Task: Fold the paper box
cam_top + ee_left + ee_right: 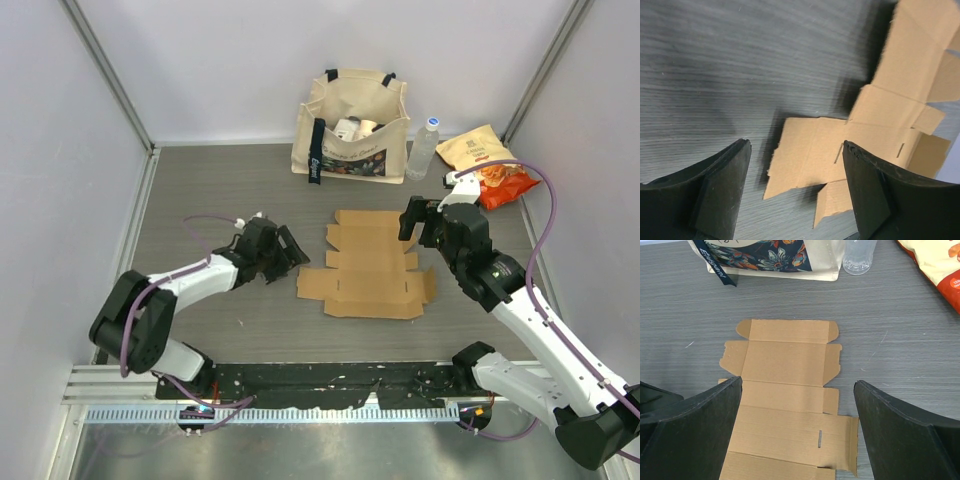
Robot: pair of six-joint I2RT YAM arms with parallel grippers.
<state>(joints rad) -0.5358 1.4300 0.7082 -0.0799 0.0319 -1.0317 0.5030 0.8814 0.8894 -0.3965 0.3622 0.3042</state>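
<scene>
Paper box point(368, 290): I see it lying flat and unfolded on the table point(200, 200), about the middle, between the 2 arms. Its flaps and tabs are spread out and its crease lines show.
Left gripper point(295, 250): it sits low over the table, just left of the box's near left flap and pointing right. The jaws stand wide and hold nothing.
Left wrist view: the edge of that left flap lies in the gap between the 2 fingers point(720, 190). I cannot tell whether either finger touches the card.
Right gripper point(418, 222): it hangs over the right edge of the box's far half. The jaws are spread wide and hold nothing.
Right wrist view: the box lies flat below the gap, with 1 slot visible in its near panel.
Tote bag point(350, 130): it stands upright at the far side, beyond the box and apart from it.
Bottle point(424, 148): clear and upright, just right of the bag.
Snack packet point(485, 158): it lies flat at the far right, beside the bottle.
</scene>
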